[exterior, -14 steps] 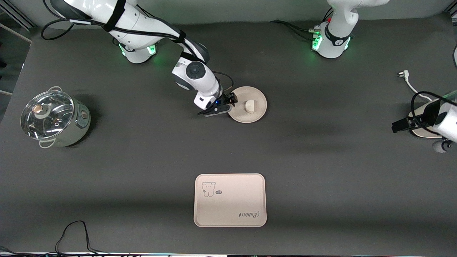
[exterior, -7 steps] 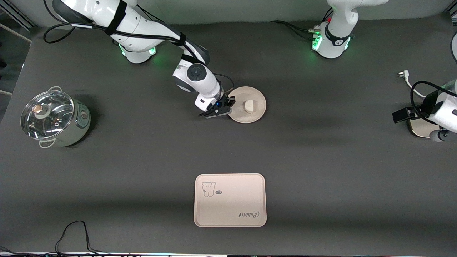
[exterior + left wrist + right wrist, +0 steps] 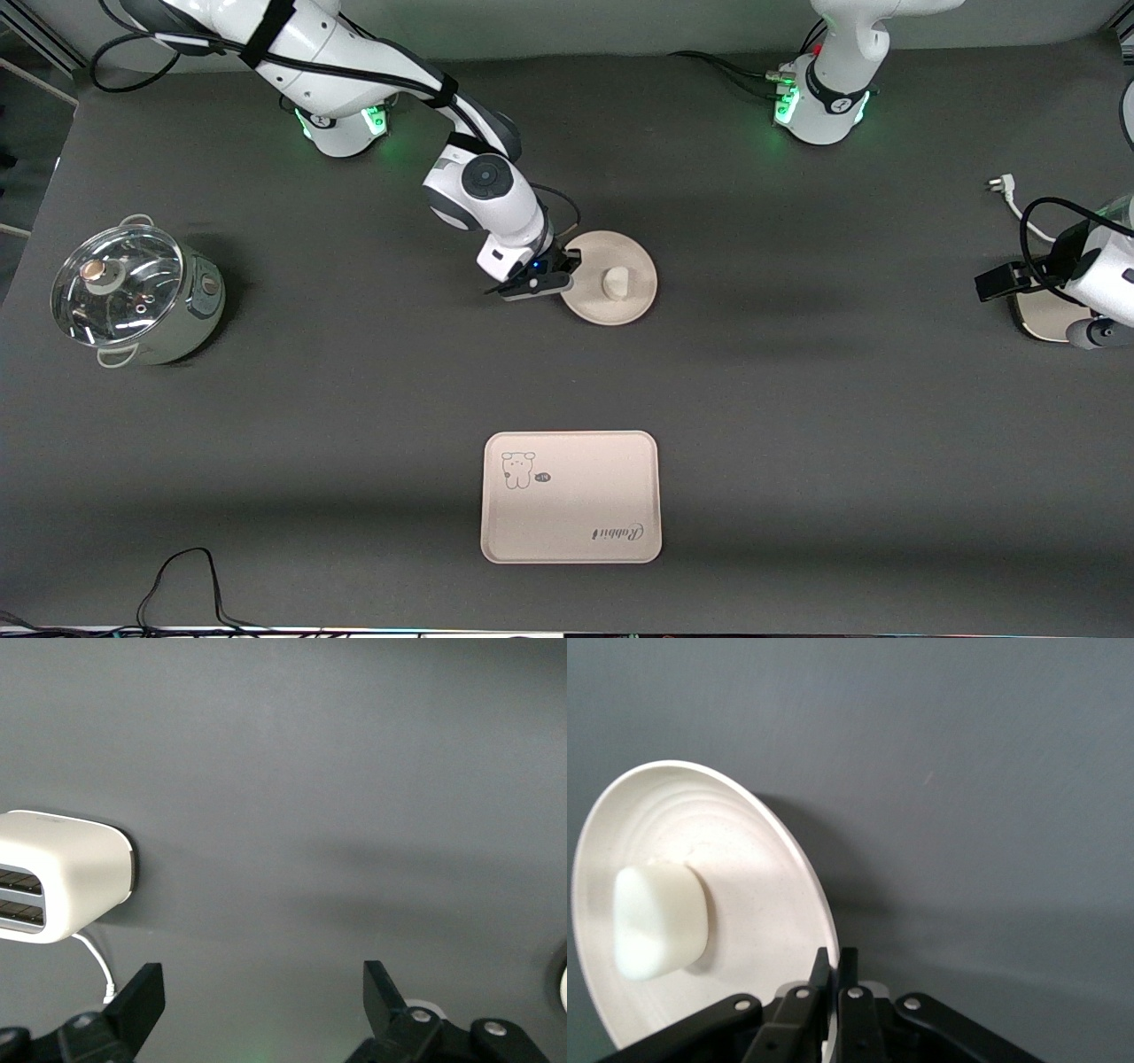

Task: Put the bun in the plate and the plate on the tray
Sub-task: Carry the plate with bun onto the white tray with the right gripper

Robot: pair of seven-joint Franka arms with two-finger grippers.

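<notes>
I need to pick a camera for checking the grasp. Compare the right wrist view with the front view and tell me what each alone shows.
Only the right wrist view shows the right gripper shut on the plate rim, fingers pinching its edge.

Only the front view shows the tray nearer to the camera than the plate, the pot toward the right arm's end of the table, and the left gripper, waiting open at the left arm's end.

Both show the bun lying in the plate just above the dark table.

White bun [image 3: 616, 282] on cream plate [image 3: 633, 301]; pink tray [image 3: 570, 496] nearer camera
</notes>
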